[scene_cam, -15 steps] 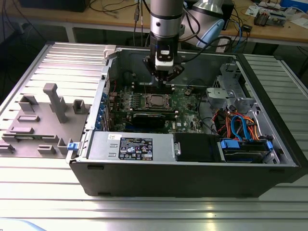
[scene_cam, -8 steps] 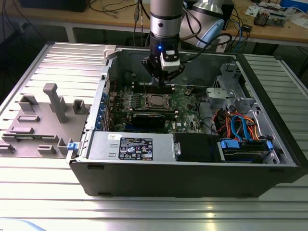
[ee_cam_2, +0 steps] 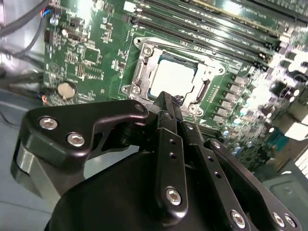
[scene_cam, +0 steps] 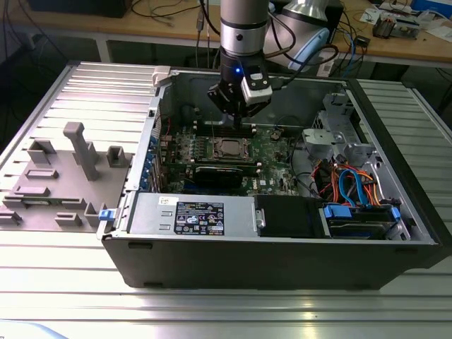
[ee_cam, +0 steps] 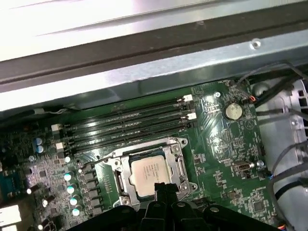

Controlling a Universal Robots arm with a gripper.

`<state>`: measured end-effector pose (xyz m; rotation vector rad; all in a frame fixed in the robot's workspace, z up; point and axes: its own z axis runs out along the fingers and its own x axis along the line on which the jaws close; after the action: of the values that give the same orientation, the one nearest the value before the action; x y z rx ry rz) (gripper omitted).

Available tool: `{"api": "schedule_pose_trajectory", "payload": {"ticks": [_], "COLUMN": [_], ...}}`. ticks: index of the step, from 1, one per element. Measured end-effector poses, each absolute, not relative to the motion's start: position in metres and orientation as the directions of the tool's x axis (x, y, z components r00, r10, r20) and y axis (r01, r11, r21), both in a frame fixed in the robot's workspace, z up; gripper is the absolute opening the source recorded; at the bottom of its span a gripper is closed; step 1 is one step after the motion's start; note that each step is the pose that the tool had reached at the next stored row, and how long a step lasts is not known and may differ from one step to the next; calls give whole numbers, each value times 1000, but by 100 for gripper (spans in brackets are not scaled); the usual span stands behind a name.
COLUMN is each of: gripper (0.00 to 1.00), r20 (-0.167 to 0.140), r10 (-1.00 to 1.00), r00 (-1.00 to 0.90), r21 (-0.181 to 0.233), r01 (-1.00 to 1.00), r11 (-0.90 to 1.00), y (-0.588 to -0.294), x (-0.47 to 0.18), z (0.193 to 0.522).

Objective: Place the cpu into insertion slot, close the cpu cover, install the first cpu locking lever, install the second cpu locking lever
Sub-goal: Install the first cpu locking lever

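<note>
Ribbed grey metal makes up the table, and on it lies a big black computer case with its side open. Some grey plastic blocks stand on the table at the exterior view's left, well apart from the work.

Inside the case is the green motherboard. The cpu sits flat in the insertion slot near the middle of the board. In both wrist views its silver top shines through the square window of the cpu cover. The cover lies flat around the chip, so it looks closed. I cannot tell if the thin locking levers are hooked down.

The arm comes down from above, and the gripper hangs over the board just behind the cpu in the exterior view. In the wrist views its tip is right at the edge of the slot — still well above the cover, not touching it. The black fingers are pressed together and hold nothing.

Long black memory slots run beside the slot, and a round silver battery sits farther off on the board. A long black card lies just in front of the cpu in the exterior view — blue and orange wires fill the corner at that view's right.
</note>
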<state>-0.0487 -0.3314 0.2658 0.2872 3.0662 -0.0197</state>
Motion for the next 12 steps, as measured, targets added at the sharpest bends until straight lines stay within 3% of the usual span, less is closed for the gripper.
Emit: {"api": "schedule_pose_trajectory", "payload": {"ticks": [12], "gripper": [11], "r20": [-64], "r10": [-37], "r00": [-997], "r21": [-15], "r01": [-36], "r11": [999], "y": [-331], "x": [-49], "z": [266]}}
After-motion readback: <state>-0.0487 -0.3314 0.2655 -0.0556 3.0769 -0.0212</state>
